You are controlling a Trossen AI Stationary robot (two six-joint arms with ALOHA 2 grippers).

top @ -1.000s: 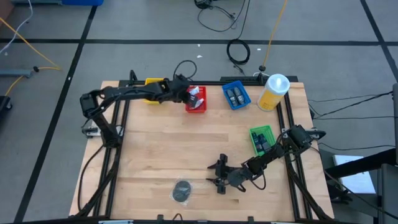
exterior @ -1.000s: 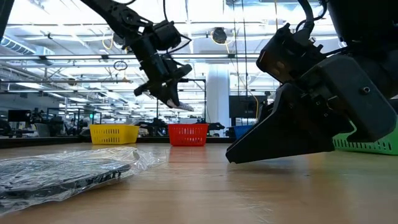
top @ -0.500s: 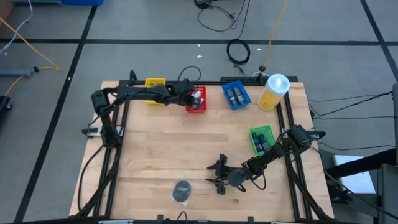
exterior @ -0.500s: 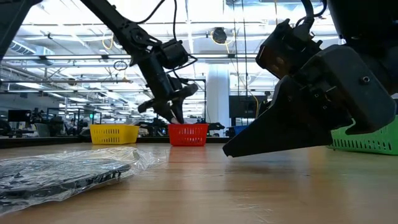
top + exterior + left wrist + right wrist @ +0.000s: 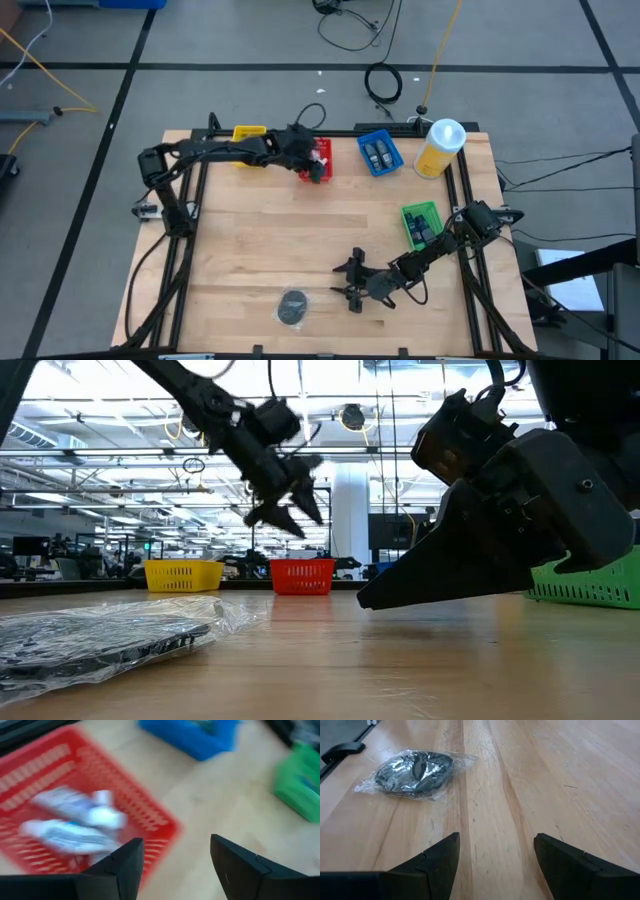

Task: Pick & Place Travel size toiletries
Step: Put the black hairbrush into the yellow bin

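A red basket holds white tubes with blue marks; it stands near the far edge. My left gripper hangs open above it and holds nothing. A dark puck wrapped in clear plastic lies flat on the table near the near edge. My right gripper is open and low over the table, to the right of the puck and pointing at it, a short way apart from it.
Along the far edge stand a yellow basket, a blue basket with dark bottles and a big yellow bottle with a white cap. A green basket sits by the right edge. Bare wood lies in the table's middle.
My left gripper carried a white tube at its tips, dipped down to the red basket, opened and let the tube go, then rose again with nothing between its fingers. My right gripper stayed low over the table.
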